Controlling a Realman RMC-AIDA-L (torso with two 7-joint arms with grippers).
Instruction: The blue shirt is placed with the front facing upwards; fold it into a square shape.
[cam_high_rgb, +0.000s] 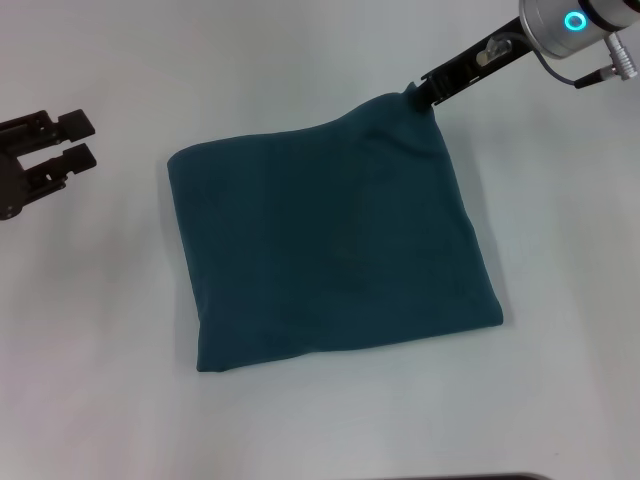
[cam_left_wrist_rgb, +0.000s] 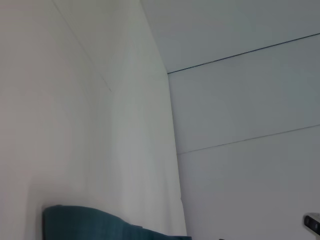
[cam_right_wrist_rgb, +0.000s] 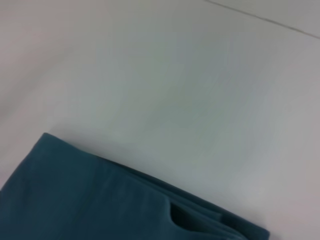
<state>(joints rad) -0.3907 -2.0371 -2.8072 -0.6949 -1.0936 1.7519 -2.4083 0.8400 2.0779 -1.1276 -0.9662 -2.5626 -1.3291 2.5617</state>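
The blue shirt (cam_high_rgb: 330, 240) lies folded into a rough teal square in the middle of the white table (cam_high_rgb: 120, 400), no print showing. Its far right corner is drawn up into a peak where my right gripper (cam_high_rgb: 424, 93) is shut on it. My left gripper (cam_high_rgb: 78, 139) is off to the left of the shirt, apart from it and open with nothing between its fingers. A strip of the shirt (cam_left_wrist_rgb: 95, 225) shows in the left wrist view. In the right wrist view a layered edge of the shirt (cam_right_wrist_rgb: 100, 200) is visible.
Bare white tabletop surrounds the shirt on all sides. A dark edge (cam_high_rgb: 470, 477) shows at the near side of the table in the head view.
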